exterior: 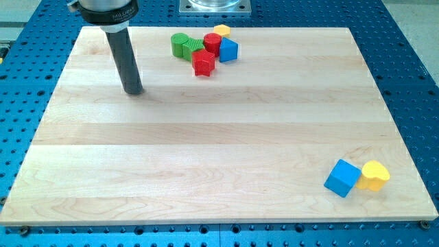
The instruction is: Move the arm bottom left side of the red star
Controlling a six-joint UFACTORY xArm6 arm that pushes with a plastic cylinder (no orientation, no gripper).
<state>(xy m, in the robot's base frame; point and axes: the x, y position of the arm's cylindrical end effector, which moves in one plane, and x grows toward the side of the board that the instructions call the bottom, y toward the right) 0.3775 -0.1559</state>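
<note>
The red star (204,63) lies near the view's top, at the lower edge of a cluster of blocks. The cluster holds a green round block (180,44), a green ridged block (194,48), a red cylinder (212,44), a blue block (228,50) and a yellow block (221,30). My tip (133,90) rests on the board well to the left of the red star and somewhat below it, touching no block. The dark rod rises from it toward the view's top left.
A blue cube (342,178) and a yellow heart-shaped block (374,175) sit side by side at the bottom right. The wooden board (219,151) lies on a blue perforated table (411,62). A metal mount (215,6) stands at the top edge.
</note>
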